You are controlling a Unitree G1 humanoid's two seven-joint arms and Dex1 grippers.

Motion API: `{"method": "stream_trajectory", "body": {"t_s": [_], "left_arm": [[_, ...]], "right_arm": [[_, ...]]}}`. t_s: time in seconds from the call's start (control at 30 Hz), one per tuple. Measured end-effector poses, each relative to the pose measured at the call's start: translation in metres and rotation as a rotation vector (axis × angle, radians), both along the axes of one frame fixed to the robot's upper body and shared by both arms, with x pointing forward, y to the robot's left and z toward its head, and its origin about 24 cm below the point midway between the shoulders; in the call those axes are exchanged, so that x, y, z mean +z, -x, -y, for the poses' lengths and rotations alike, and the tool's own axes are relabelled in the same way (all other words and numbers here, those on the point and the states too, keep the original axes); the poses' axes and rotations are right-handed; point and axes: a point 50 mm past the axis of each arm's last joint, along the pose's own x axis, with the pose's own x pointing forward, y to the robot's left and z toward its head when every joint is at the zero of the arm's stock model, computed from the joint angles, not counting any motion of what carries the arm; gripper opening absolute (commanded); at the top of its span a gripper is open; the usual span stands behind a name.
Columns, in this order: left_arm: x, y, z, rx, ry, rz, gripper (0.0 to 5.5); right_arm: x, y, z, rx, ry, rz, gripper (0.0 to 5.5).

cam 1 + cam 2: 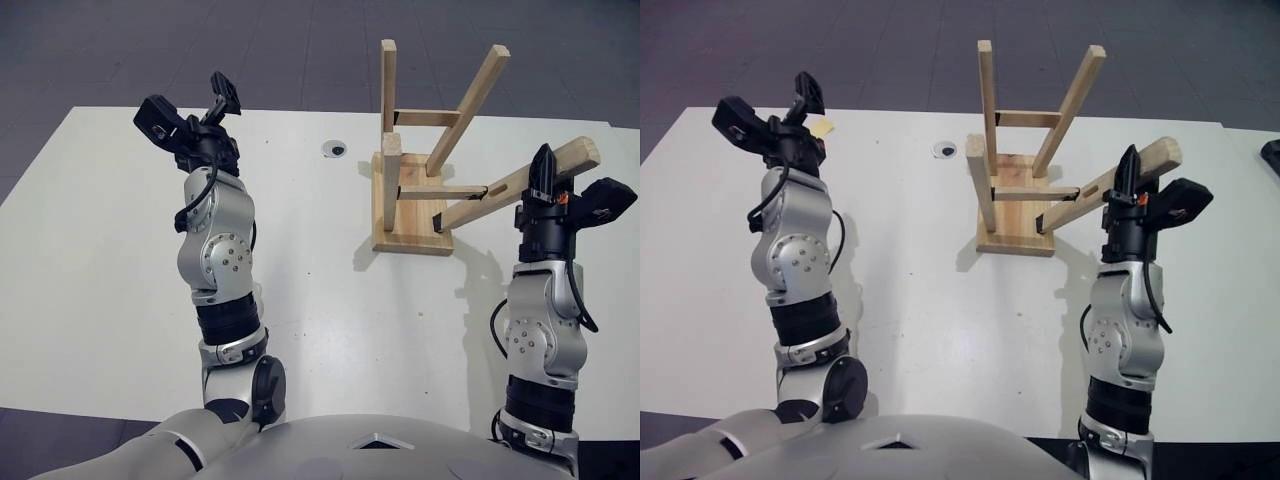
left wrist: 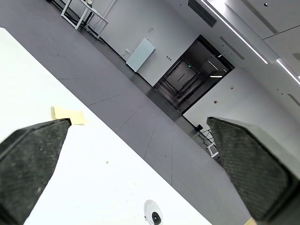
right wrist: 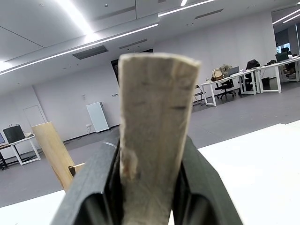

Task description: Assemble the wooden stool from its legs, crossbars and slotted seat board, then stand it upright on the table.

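Four legs [image 1: 388, 85] are being carried upward by the seat board [image 1: 410, 240], so the stool [image 1: 420, 190] is sitting upside down toward the far right of the tabletop [image 1: 120, 250], with crossbars [image 1: 428, 117] being held between the legs. The nearest right leg [image 1: 500, 190], which is leaning outward more than the others, is being clamped near its free end by the right pincer [image 1: 545, 178], its jaws closed on the wood from both sides.

Assembly is being judged as nearly or fully done. The step in hand is being read as either the last seating of that leg or the start of the turn-over. For the next move, the leg is likely needing to be pressed home if loose. The stool is then needing to be tipped over onto its feet, with support from the other arm.

The left pincer [image 1: 190, 105] is being held raised and well apart from the stool, its jaws wide apart and gripping nothing. A paper slip [image 2: 69, 114] and a round disc [image 1: 334, 149] are lying beyond it.
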Motion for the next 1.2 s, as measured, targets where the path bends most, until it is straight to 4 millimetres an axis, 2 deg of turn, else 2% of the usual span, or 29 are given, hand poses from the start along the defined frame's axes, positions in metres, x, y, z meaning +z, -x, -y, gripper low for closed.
{"method": "stream_trajectory", "body": {"t_s": [0.2,0.57,1.2], "left_arm": [[0.004,0.003,-0.001,0.005,0.002,0.009,5.40],[0.009,0.002,0.002,-0.012,0.021,0.021,5.40],[0.007,0.001,0.009,-0.075,0.015,-0.002,5.40]], "right_arm": [[-0.001,0.006,-0.003,-0.025,0.006,-0.005,1.03],[0.014,-0.019,-0.010,-0.050,0.107,-0.089,1.04],[-0.004,-0.016,-0.017,0.017,0.208,-0.083,1.05]]}}
